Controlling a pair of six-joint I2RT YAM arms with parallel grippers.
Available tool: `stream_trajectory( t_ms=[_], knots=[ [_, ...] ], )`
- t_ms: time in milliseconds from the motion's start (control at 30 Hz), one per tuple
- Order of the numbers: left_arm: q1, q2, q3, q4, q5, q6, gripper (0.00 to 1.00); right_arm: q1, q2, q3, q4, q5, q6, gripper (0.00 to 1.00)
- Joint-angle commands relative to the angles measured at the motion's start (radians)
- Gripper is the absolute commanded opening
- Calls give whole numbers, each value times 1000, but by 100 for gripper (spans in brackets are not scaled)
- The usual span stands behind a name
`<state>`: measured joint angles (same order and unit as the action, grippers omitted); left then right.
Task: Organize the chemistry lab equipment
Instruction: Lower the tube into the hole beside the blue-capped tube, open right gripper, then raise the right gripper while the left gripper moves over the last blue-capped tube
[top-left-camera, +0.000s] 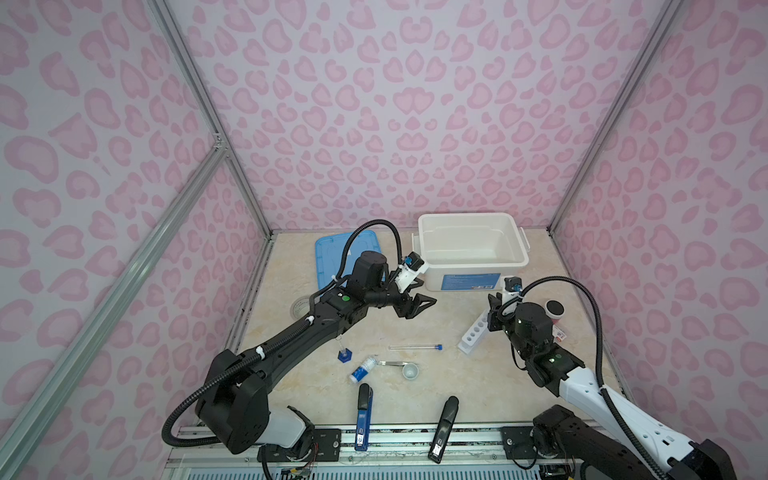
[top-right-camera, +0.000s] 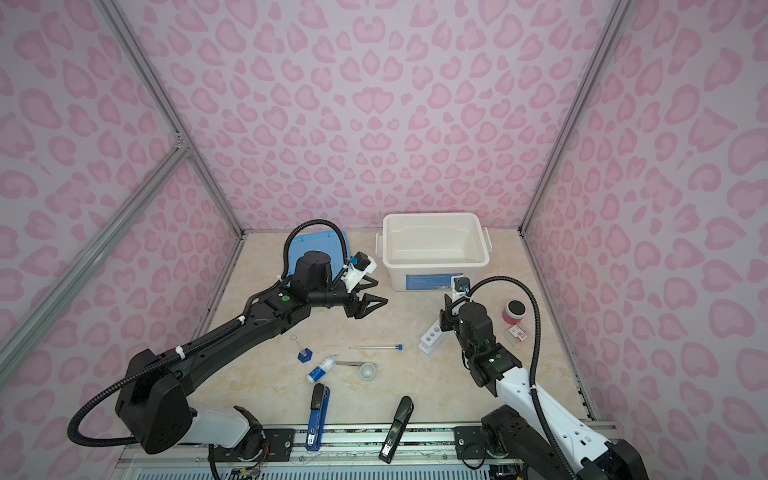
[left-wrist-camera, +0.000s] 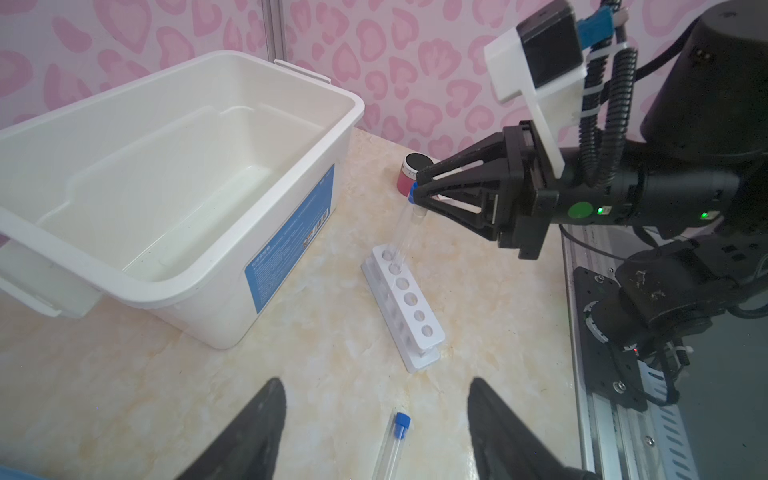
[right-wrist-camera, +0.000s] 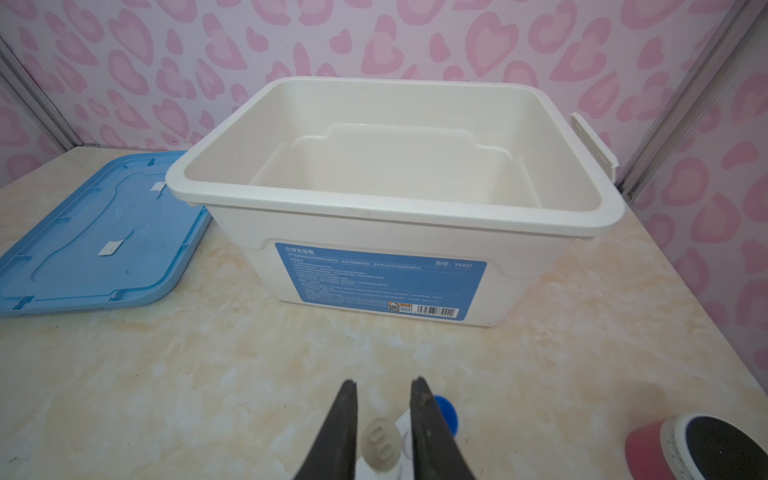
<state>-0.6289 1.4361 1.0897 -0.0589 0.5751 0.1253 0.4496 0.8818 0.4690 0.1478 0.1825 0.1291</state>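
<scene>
Two capped test tubes sit in the white rack beside the bin.

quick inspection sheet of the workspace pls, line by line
surface: beige marbled tabletop, no spills seen
job's things: white rack holds two capped tubes; blue-capped tube, cylinder, bottle, tweezers, cup out on the table; white bin empty, blue lid off
clutter: blue stapler, black stapler, tape roll, red jar
grippers: left gripper open, empty; right gripper fingers flank a racked tube's cap, grip unclear
cables: black conduits loop over both arms, nothing snagged
surroundings: pink heart-print walls, metal frame
</scene>
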Motion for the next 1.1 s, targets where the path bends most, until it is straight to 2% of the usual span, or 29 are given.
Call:
stream_trajectory(
  t_ms=[0,333,567,767,900,1067],
  knots=[
    [3,-4,1,-36,0,31,72,-2,-22,24,-71,-31,3,24],
    [5,0,-26,-75,-18,56,71,-39,-80,82,-144,-104,23,24],
    [3,51,-37,-90,-27,63,70,-107,-118,140,-209,-218,48,25],
    [-31,106,-22,-200,-144,138,67,-138,-142,158,-235,-242,59,24],
    [-49,135,-25,-222,-157,144,67,-147,-152,155,-234,-252,67,24],
    [-98,191,-10,-314,-247,202,67,-156,-162,147,-228,-250,75,24]
  ],
)
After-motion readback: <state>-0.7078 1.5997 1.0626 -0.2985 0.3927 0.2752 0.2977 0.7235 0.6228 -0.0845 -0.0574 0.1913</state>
